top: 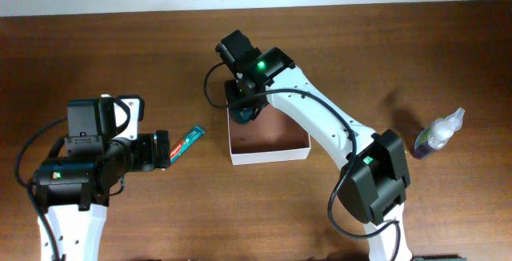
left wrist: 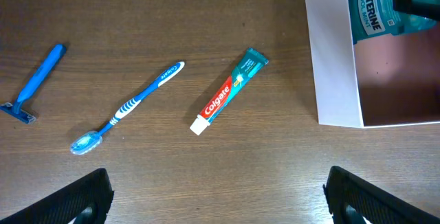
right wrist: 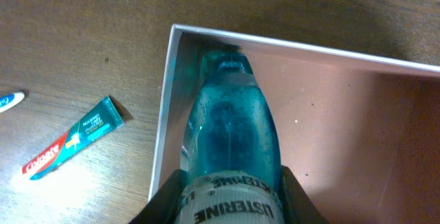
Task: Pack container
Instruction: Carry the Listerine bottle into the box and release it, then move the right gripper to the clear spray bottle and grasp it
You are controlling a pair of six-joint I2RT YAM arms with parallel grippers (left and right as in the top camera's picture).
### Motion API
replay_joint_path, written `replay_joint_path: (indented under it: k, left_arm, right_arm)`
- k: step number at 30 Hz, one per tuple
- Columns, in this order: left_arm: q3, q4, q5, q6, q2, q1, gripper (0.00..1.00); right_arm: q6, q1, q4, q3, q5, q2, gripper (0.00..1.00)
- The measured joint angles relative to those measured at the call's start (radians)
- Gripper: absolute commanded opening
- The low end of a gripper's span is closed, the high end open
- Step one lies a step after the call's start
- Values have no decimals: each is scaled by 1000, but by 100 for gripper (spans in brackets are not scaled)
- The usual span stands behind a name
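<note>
The container is a square white-walled box with a reddish-brown floor at the table's middle; it also shows in the left wrist view and the right wrist view. My right gripper is opening to release a blue Listerine mouthwash bottle inside the container's far left corner. My left gripper is open and empty, hovering left of the container. A Colgate toothpaste tube lies on the table between my left gripper and the container; it also shows in the overhead view.
A blue toothbrush and a blue razor lie left of the toothpaste. A small purple-tinted bottle lies at the far right of the wooden table.
</note>
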Motion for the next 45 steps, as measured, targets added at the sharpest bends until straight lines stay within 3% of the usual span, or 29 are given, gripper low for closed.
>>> replay_joint_path:
  k: [3, 15, 22, 24, 27, 29, 30, 35, 42, 45]
  left_arm:
    - [0, -2, 0, 0, 0, 0, 99]
    - [0, -2, 0, 0, 0, 0, 99]
    - [0, -2, 0, 0, 0, 0, 100]
    - [0, -2, 0, 0, 0, 0, 100]
    - [0, -2, 0, 0, 0, 0, 99]
    - [0, -3, 0, 0, 0, 0, 99]
    - [0, -2, 0, 0, 0, 0, 99]
    - [0, -2, 0, 0, 8, 0, 99]
    - [0, -2, 0, 0, 22, 0, 99]
    - [0, -2, 0, 0, 32, 0, 99]
  right_arm:
    - [-8, 0, 8, 1, 3, 7, 60]
    - [-16, 0, -66, 7, 13, 4, 69]
    - [-10, -20, -191, 71, 204, -249, 93]
    - [17, -71, -238, 85, 241, -358, 99]
    - [113, -375, -404, 124, 304, -575, 98]
    - [132, -521, -482, 127, 286, -594, 98]
    - [141, -662, -524, 117, 267, -586, 98]
    - [79, -941, -530, 1, 185, -539, 98]
    - [-11, -1084, -385, -282, 128, -510, 98]
    - [-63, -1102, -238, -433, 113, -505, 99]
